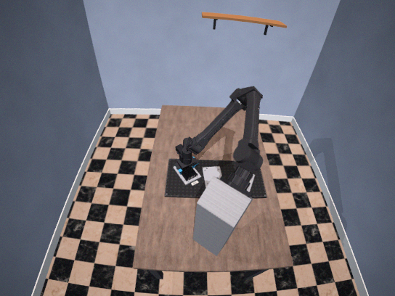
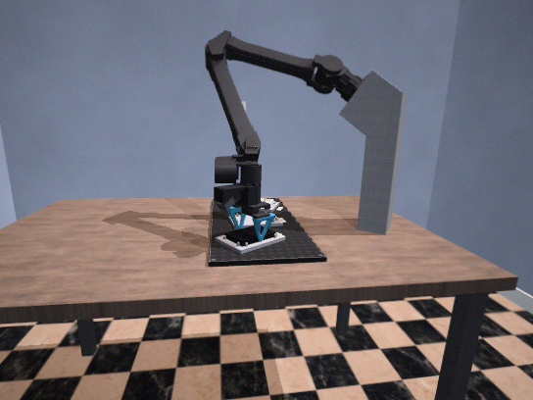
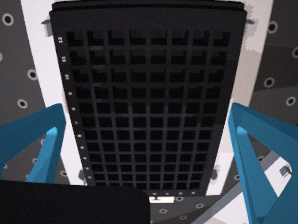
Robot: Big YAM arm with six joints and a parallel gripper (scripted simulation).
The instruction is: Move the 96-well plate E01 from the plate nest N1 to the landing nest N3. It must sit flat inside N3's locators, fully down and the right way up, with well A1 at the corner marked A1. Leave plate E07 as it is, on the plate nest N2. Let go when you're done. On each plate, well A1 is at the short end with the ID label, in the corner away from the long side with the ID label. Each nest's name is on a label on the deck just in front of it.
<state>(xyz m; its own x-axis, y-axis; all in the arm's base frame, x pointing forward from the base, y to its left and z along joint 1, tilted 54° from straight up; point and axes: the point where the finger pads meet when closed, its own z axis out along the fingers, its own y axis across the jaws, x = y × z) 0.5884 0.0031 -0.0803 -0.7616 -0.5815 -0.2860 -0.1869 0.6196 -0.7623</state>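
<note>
The black 96-well plate (image 1: 189, 175) (image 2: 240, 236) (image 3: 150, 145) sits on the leftmost nest (image 1: 186, 182) (image 2: 243, 249) (image 3: 47, 67), whose front label (image 1: 194, 183) (image 3: 161, 199) is partly hidden in the wrist view. Column numbers run along the plate's left side there, 12 at the top. My gripper (image 1: 187, 167) (image 2: 250, 233) (image 3: 147, 112) is open, its blue fingertips beside the two long sides of the plate, with a gap at each. The middle nest (image 1: 211, 173) looks white. The right nest (image 1: 250, 183) is mostly hidden by the arm. Plate E07 cannot be made out.
The nests stand on a black perforated deck (image 1: 174, 190) (image 2: 294, 252) on the wooden table (image 1: 163, 232) (image 2: 122, 275). A grey angular pedestal (image 1: 221, 210) (image 2: 382, 162) carries the arm and blocks part of the deck in the top view. A shelf (image 1: 243, 19) hangs on the wall.
</note>
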